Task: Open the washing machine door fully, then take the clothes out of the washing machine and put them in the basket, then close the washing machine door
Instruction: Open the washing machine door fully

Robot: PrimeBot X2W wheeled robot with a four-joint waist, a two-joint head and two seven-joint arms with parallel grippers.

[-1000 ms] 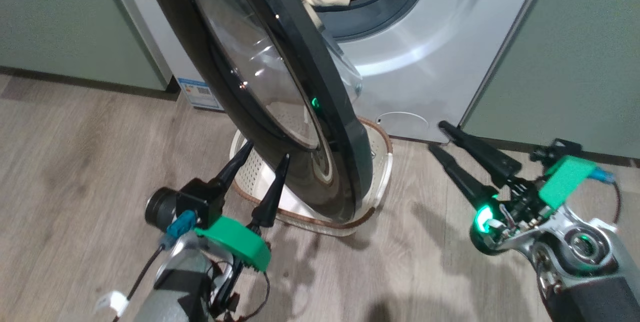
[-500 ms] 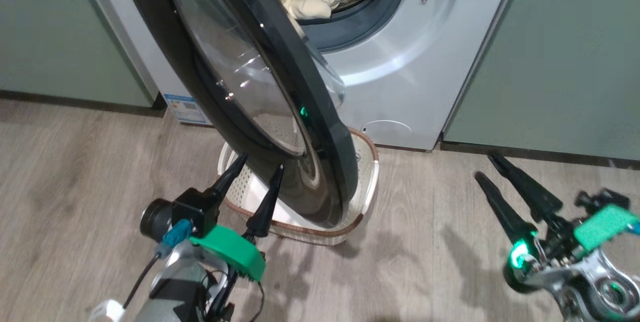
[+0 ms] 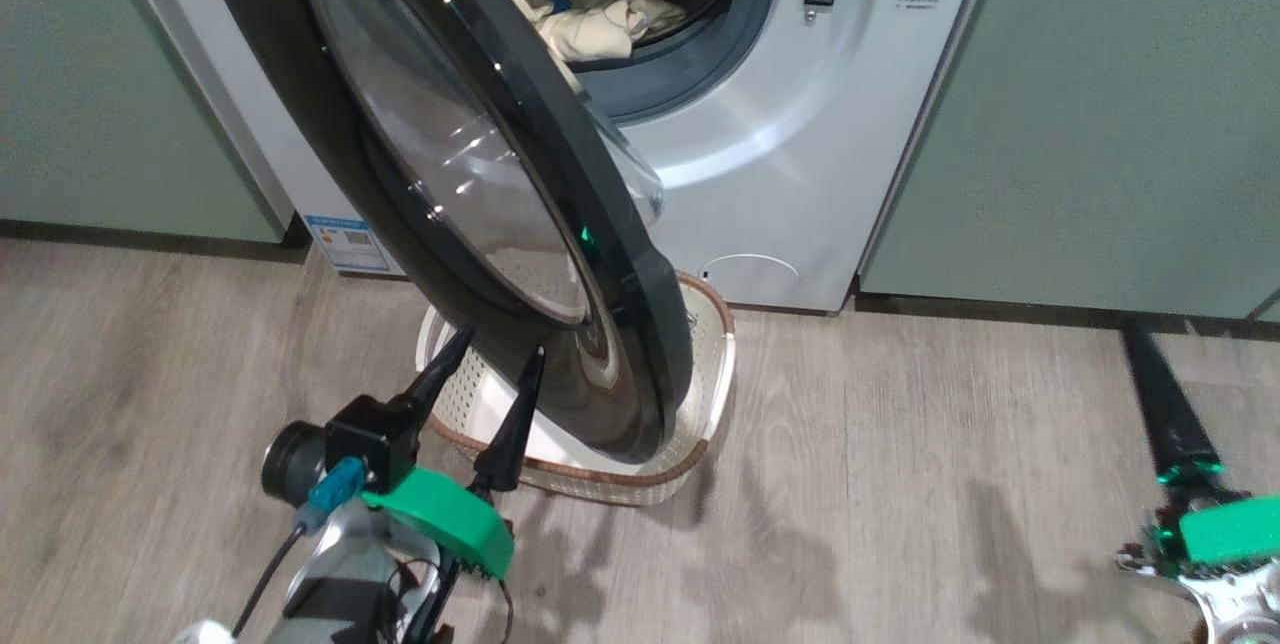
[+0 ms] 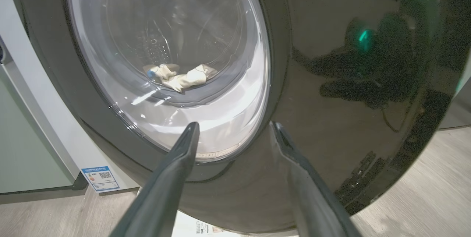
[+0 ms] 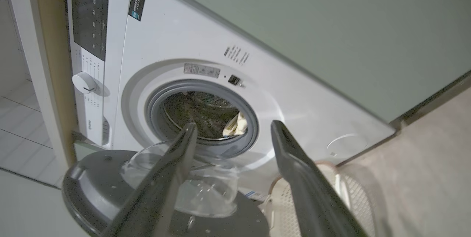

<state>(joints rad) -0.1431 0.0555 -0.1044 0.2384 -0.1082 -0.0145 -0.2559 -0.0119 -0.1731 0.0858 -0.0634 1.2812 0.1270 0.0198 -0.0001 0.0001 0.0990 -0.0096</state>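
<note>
now, left gripper (image 3: 502, 342) wide by the washing machine door (image 3: 450, 164), right gripper (image 5: 233, 123) wide too

In your head view the washing machine door (image 3: 470, 194) hides most of the basket (image 3: 712, 384) and part of the clothes (image 3: 590, 24). Your right gripper (image 3: 1140, 344) runs off the lower right edge, and the print on the washing machine (image 3: 800, 174) is unreadably small.

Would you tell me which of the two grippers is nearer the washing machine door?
The left gripper, open just before the washing machine door's lower rim; the right gripper stands far aside over the floor.
</note>
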